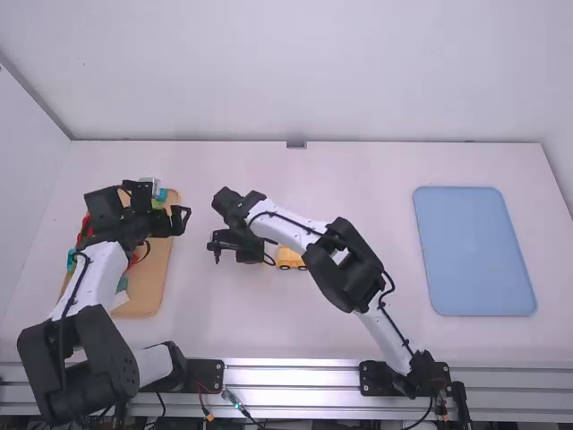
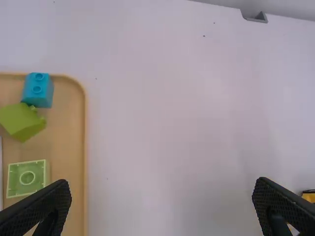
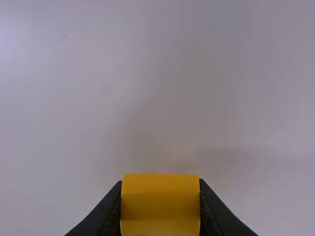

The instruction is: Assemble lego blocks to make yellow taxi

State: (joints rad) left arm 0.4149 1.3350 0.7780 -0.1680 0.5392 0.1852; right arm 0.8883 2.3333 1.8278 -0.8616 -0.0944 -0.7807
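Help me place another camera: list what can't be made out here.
High view: part of the tan, round-cornered tray and its blocks, hidden by the left arm.
High view: part of the yellow wheeled toy, behind the right arm.
Right wrist view: lower end of the smooth yellow block, cut off by the bottom edge.
Left wrist view: most of a yellow piece, cut off by the right edge.

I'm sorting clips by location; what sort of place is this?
Likely a robotics lab: a left arm and right arm mounted on a metal rail, plus toy blocks in a tray.
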